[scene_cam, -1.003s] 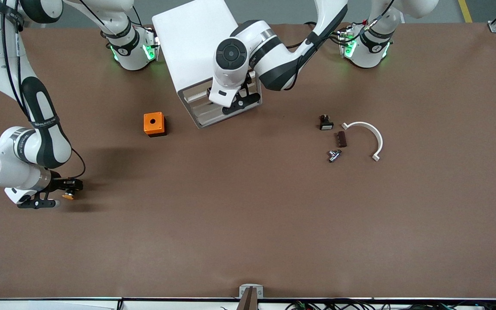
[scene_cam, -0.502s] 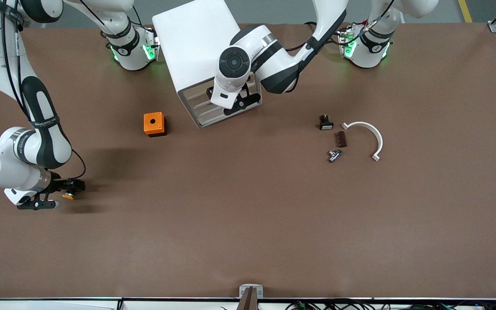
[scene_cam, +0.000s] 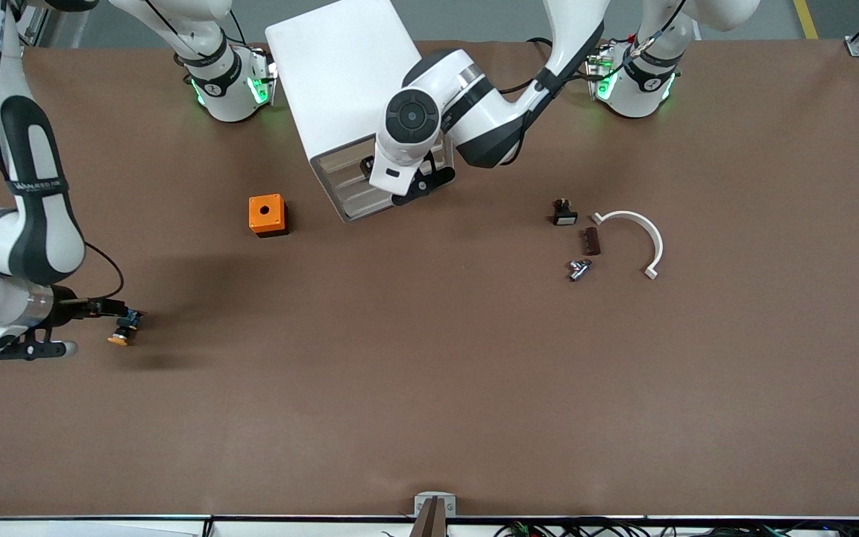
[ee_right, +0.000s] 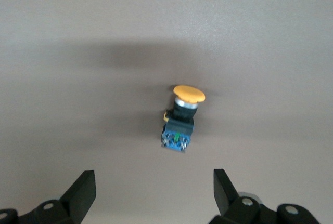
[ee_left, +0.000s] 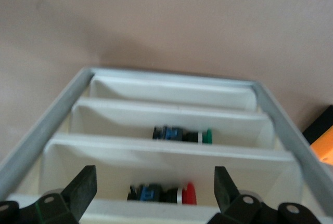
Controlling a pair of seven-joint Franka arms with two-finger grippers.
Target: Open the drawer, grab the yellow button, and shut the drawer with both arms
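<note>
Now the button [scene_cam: 122, 333] lies on its side on the brown table [scene_cam: 429, 388], toward the right arm's end, nearer to the front camera than the orange box [scene_cam: 267, 215]. In the right wrist view its yellow cap and black-and-blue body [ee_right: 181, 121] rest free on the surface, and nothing touches them. The right gripper [scene_cam: 105, 317] is well above the button, with its jaws spread wide and empty; both fingers [ee_right: 83, 190] stand apart from the part.

The left gripper [scene_cam: 408, 179] is in front of the white cabinet [scene_cam: 340, 82], above the drawers. Its fingers [ee_left: 86, 187] are also wide apart and hold nothing. In the left wrist view the stacked drawers [ee_left: 171, 154] are seen from above, stepped one past another. One tray holds a button with a red cap [ee_left: 164, 194], and the next tray holds one with a green cap [ee_left: 182, 134]. Which of them is the top drawer I cannot tell.

Toward the left arm's end lie a small black part [scene_cam: 564, 213], a dark brown block [scene_cam: 591, 241], a metal fitting [scene_cam: 578, 268] and a white curved piece [scene_cam: 654, 232], all close together.
</note>
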